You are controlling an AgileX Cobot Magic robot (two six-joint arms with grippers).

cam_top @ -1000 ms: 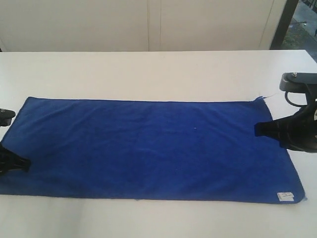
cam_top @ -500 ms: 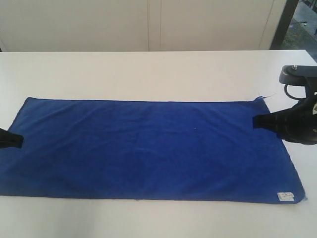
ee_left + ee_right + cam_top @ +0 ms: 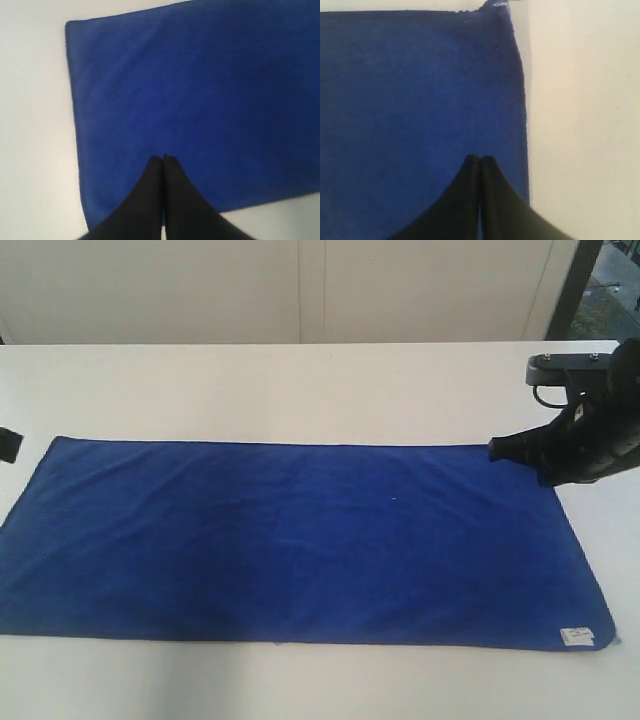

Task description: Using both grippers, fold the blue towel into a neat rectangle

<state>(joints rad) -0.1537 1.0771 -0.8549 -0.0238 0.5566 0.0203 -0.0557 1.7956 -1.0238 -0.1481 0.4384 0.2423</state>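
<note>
Left claw (image 3: 163,158) retreated; only its wrist view shows closed tips.

White table (image 3: 300,390) lies open around the blue towel (image 3: 300,540); right claw (image 3: 495,448) overhangs one corner.

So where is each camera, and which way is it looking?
Exterior: off the arms, above the table's near side, looking down across the blue towel; shows the right gripper at the towel's far right corner.
Left wrist: on the left arm, looking down past the shut left gripper at one towel end.
Right wrist: on the right arm, looking past the shut right gripper at the other end.
Shared: all three show the towel on the white table.
</note>
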